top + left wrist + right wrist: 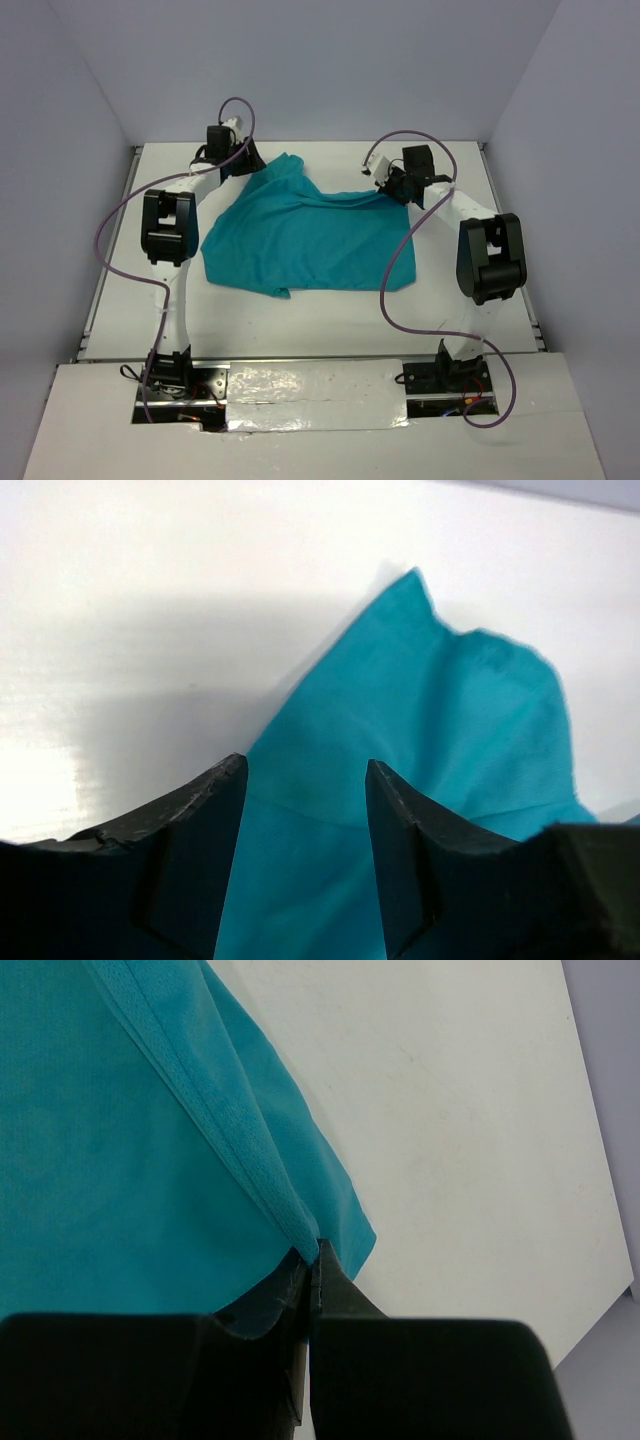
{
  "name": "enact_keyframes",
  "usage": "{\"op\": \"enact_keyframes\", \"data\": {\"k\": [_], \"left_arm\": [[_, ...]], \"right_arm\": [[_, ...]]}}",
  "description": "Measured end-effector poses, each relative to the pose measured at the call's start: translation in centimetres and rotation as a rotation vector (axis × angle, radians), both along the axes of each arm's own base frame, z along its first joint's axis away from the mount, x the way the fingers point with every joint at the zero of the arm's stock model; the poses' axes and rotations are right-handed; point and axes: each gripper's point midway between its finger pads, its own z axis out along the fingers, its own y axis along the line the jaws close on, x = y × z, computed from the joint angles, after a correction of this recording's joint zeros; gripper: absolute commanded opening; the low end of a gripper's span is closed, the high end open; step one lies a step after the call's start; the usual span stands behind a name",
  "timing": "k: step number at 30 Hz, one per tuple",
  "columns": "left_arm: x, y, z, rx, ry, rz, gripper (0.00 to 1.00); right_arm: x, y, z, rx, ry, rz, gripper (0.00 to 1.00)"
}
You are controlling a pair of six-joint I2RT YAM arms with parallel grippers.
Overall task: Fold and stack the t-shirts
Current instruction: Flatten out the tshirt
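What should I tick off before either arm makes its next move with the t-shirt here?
1. Is the right pincer shut on the edge of the t-shirt? Ok.
2. Is the left pincer closed on cloth? Not ok: its jaws stand apart with cloth between them.
3. Are both at the far edge of the t-shirt, one on each side? Ok.
4. Does the t-shirt lie flat? Not ok: it is creased and uneven.
5. Is the t-shirt wholly on the table? Ok.
6. How many cloth layers sit between the left jaws? Cannot tell.
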Motion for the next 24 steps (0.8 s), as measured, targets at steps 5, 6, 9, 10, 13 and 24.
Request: {"op": "enact_keyframes", "data": {"k": [5,6,9,10,13,24], "left_arm": [[1.0,0.0,1.1,0.0,-0.06,0.006,0.63],[1.0,0.0,1.1,0.002,-0.058,0.006,0.63],[1.0,0.0,1.3,0.006,-0.057,0.008,0.63],[1.1,0.1,1.4,0.006,-0.06,0.009,0.63],[1.0,0.0,1.2,0.006,-0.052,0.008,0.62],[0.8,-0.2,-0.9,0.004,0.035,-0.002,0.61]], "right_arm": [[0.0,-0.1,0.0,0.003,0.001,-0.001,0.02],[0.0,-0.1,0.0,0.005,0.001,0.0,0.02],[0.0,-0.1,0.0,0.01,0.002,-0.001,0.02],[0.0,-0.1,0.0,0.011,0.003,-0.001,0.02],[0.0,0.0,0.0,0.013,0.004,0.002,0.02],[-0.2,0.0,-0.1,0.025,0.014,-0.004,0.02]]}}
